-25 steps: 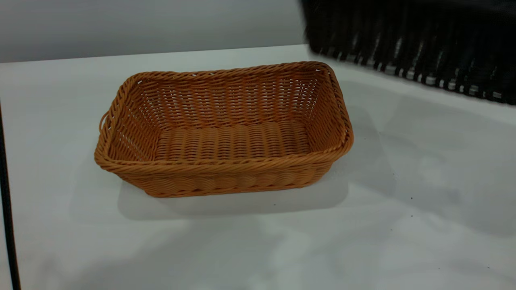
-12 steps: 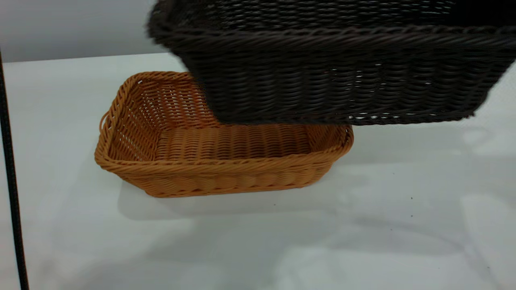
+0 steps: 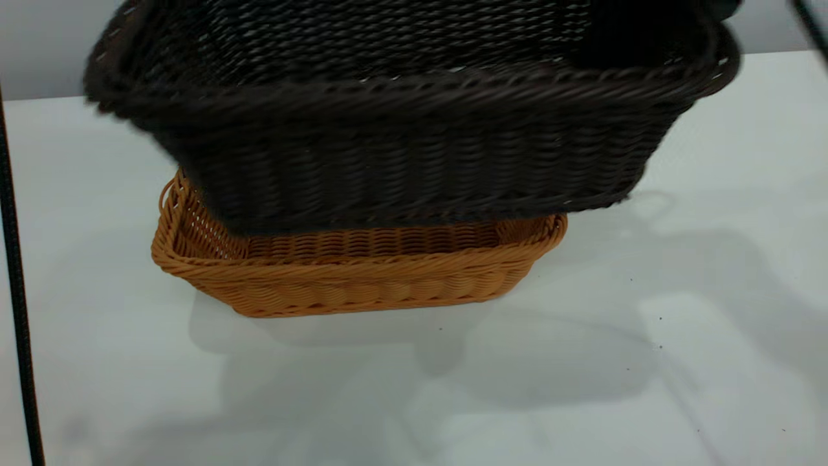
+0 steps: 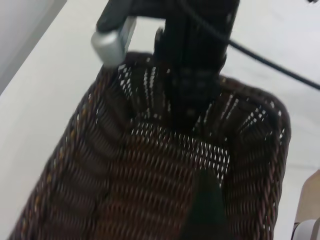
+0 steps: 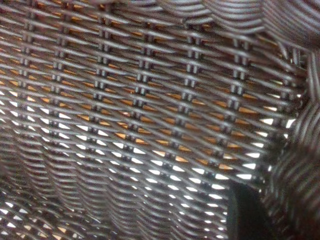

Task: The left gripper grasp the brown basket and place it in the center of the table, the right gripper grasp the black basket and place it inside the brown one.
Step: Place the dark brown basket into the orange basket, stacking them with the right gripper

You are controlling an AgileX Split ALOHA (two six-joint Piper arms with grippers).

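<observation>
Your right pincer (image 4: 192, 107) is clamped on the rim of one short end wall of the black basket (image 3: 401, 149), one jaw inside that wall and the other outside it. The basket hangs clear of the table (image 3: 679, 362), stretching away from the pincer toward your left arm's side, and it is tilted, with the end far from the pincer lower. Directly beneath the pincer's load sits the brown basket (image 3: 349, 278), flat on the table with its small handle loop on the end farthest from the pincer. The black basket covers most of the brown one's opening. Its lower edge crosses the brown rim in the exterior view, and you cannot tell from there whether the two touch. From the right wrist view, orange weave shows through the gaps in the black floor right below the pincer. Your left pincer (image 4: 205, 212) sits over the end of the black basket opposite the right pincer, looking down its length. Whether it is apart or together cannot be told. A black cable (image 3: 16, 291) runs down the table's left edge.
</observation>
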